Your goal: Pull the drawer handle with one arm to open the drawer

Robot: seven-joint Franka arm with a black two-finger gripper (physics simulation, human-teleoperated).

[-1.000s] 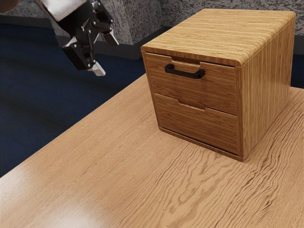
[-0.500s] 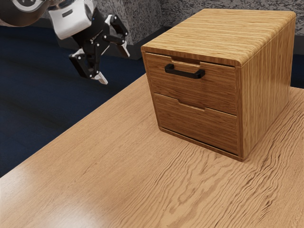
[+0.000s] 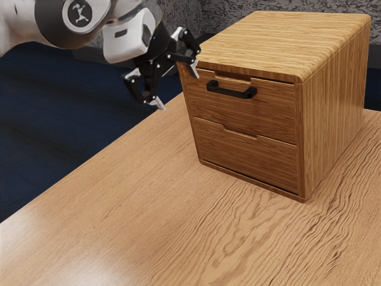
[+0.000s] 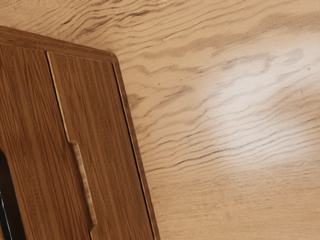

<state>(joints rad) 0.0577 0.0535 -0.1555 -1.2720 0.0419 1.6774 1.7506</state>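
A pale wooden worktop with wavy grain is stretching across the foreground, soft light glinting off its near corner. Behind it, a dark blue floor is running back to a grey speckled wall.

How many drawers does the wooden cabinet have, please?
2. The upper drawer carries the black handle; the lower drawer sits directly beneath it, without a handle. The cabinet hides its far sides.

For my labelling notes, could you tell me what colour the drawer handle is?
Black; the handle shows best in the exterior view.
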